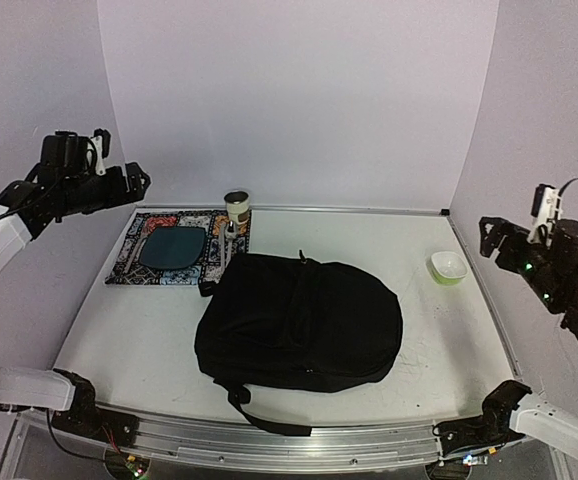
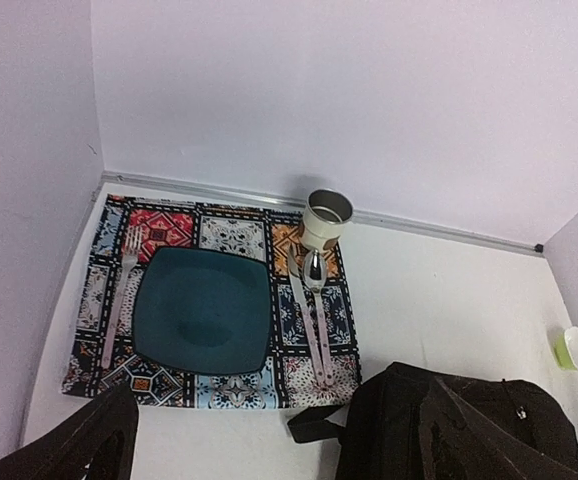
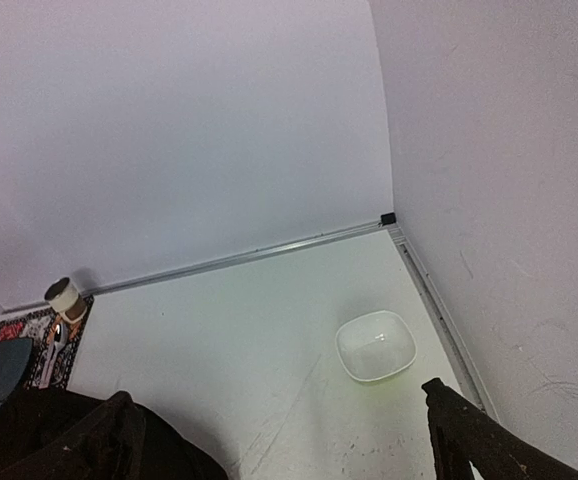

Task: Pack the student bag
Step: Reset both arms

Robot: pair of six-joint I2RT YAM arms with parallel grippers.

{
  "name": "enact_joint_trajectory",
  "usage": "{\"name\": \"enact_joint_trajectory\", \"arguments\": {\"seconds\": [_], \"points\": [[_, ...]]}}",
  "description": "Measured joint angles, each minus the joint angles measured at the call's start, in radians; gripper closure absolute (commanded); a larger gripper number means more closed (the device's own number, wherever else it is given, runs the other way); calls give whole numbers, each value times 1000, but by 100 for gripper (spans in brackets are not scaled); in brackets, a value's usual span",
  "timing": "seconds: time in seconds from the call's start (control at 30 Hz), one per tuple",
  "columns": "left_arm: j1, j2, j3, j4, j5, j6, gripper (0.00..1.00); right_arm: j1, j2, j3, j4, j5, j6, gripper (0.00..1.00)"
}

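The student bag (image 1: 299,325), a large floppy black backpack, lies flat in the middle of the table, with a strap trailing toward the near edge. My left gripper (image 1: 134,180) hangs open high over the table's far left corner, well clear of the bag. In the left wrist view the left gripper (image 2: 279,455) holds nothing, and the bag's top (image 2: 459,430) sits below its right finger. Raised at the right side, my right gripper (image 1: 494,240) is open and empty. In the right wrist view the right gripper (image 3: 289,450) has the bag (image 3: 19,440) at its lower left.
A patterned placemat (image 1: 129,262) at the far left carries a dark teal plate (image 1: 172,246), a fork (image 2: 119,300), and a knife and spoon (image 2: 313,270). A cup (image 1: 236,210) stands at its right corner. A small white-green bowl (image 1: 448,267) sits at the right, near the wall.
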Motion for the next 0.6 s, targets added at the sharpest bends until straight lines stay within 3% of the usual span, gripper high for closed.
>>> {"name": "enact_joint_trajectory", "arguments": {"seconds": [0.2, 0.6], "points": [[-7, -201, -27, -21, -129, 3, 0, 0, -101, -1, -11, 52, -52, 2], [-6, -569, -260, -20, -320, -7, 0, 0, -220, -39, -51, 61, -119, 2]]}}
